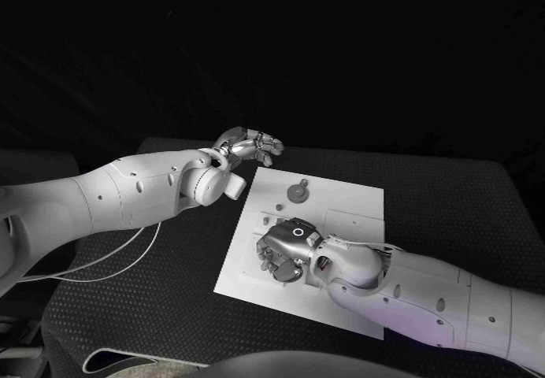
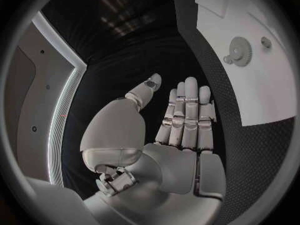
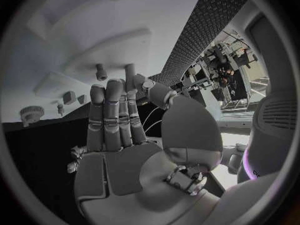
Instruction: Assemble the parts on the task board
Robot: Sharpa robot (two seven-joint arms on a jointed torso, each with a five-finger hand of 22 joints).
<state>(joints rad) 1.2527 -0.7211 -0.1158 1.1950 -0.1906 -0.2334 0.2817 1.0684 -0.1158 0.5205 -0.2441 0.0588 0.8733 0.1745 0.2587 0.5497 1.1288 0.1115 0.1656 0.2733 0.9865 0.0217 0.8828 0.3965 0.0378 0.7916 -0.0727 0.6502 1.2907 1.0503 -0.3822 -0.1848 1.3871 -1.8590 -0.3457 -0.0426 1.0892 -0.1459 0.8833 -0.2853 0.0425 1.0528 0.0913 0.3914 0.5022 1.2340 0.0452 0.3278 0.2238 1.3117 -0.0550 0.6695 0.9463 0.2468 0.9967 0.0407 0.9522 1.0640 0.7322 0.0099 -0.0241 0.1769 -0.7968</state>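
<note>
The white task board (image 1: pixel 341 206) lies in the middle of the black table. A grey gear-shaped part (image 1: pixel 298 191) sits on its far half, with small pegs (image 1: pixel 279 208) just in front of it. My left hand (image 1: pixel 252 146) hovers off the board's far left corner, fingers stretched out and holding nothing; its palm (image 2: pixel 175 130) faces the camera, with the gear (image 2: pixel 239 50) on the board beyond. My right hand (image 1: pixel 287 248) is over the board's left middle. Its fingers (image 3: pixel 115 115) lie straight and together with a small peg held between their tips and the thumb, near upright pegs (image 3: pixel 100 71) on the board (image 3: pixel 94 30).
A thin white cable (image 1: pixel 113 260) loops over the table under my left arm. The black mat (image 1: pixel 454 197) stretches to the right of the board and behind it. My right forearm (image 1: pixel 420 291) covers the board's near right corner.
</note>
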